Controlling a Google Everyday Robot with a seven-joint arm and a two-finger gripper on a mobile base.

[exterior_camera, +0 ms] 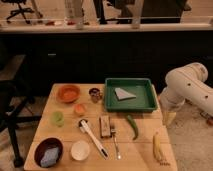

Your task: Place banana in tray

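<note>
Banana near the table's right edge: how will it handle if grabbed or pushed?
The banana looks solid and elongated: probably stiff, liftable whole. Curved and lying flat, it would likely pivot, not roll. The claw hangs beyond the right edge of the table.

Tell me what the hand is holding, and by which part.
Nothing, as far as shows: the hand hangs beside the right edge of the table, and the banana lies on the tabletop, apart from it.

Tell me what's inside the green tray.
Only a flat grey wedge-shaped piece lies in the green rectangular plastic tray; what it covers is hidden. The pale yellow banana sits outside, the gripper beside the wooden table.
</note>
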